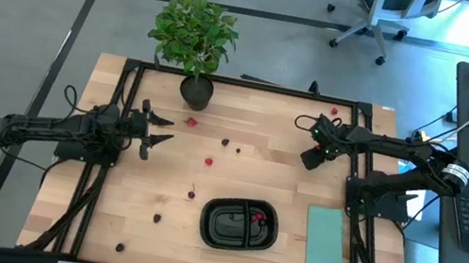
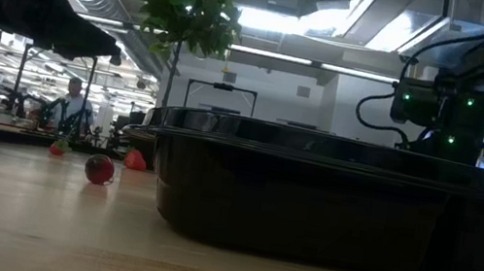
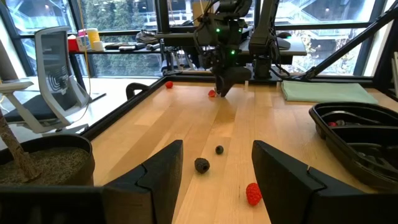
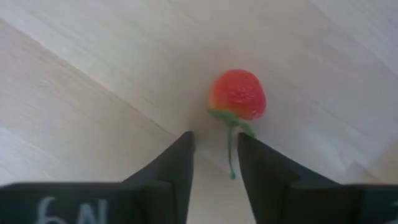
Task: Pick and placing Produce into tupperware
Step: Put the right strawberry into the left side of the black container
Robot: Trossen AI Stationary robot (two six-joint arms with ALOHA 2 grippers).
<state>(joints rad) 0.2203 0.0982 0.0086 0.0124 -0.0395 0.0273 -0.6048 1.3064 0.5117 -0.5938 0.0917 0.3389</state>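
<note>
Across our wooden table point(image 1: 246, 176) most berries point(image 1: 209, 161) lie loose; the black tupperware point(image 1: 240, 225) holds few. We see our right gripper point(image 4: 214, 158), fingers narrowed around one strawberry's stem point(image 4: 231, 152). Left gripper point(image 3: 217, 177) waits, fingers parted, by the potted plant point(image 1: 195, 39).

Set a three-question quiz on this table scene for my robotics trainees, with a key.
1. True or false: the tupperware is empty.
2. What lies just beyond the right gripper? A) a red berry B) the plant C) the teal mat
3. Fill in: the left gripper has its jaws ____.

Key:
1. False: red pieces lie in it.
2. A
3. open
</note>
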